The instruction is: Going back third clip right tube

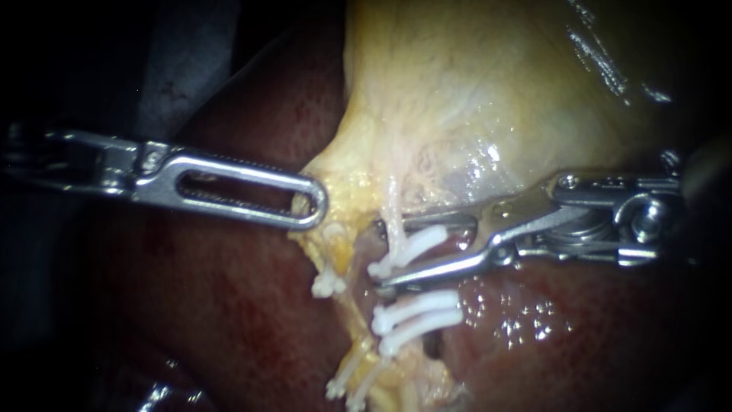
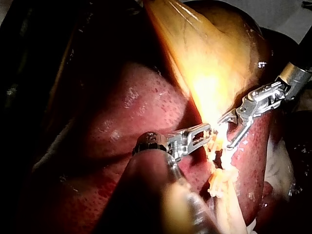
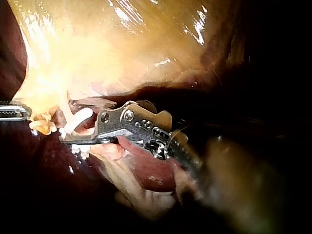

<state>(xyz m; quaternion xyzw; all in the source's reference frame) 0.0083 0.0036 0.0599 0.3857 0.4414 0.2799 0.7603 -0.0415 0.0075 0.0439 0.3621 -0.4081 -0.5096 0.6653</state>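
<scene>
The pale yellow gallbladder [image 1: 488, 91] narrows down to two tubes over the dark red liver [image 1: 191, 320]. The right tube [image 1: 393, 206] carries three white clips: one [image 1: 408, 248] sits in the gap between the open jaws of my right instrument [image 1: 381, 254], and two more [image 1: 415, 314] lie just below the lower jaw. My left instrument [image 1: 311, 207], with slotted jaws, is shut on the yellow tissue at the gallbladder's neck. The left tube bears a white clip [image 1: 328, 286]. The right wrist view shows the open jaws [image 3: 68, 122] around the clip [image 3: 78, 119].
More white clip ends [image 1: 343, 391] show lower on the strands. Wet liver [image 1: 518, 320] lies under my right instrument's shaft. In the left wrist view, both instruments [image 2: 202, 135] [image 2: 224, 132] meet at the gallbladder's neck, tips close together.
</scene>
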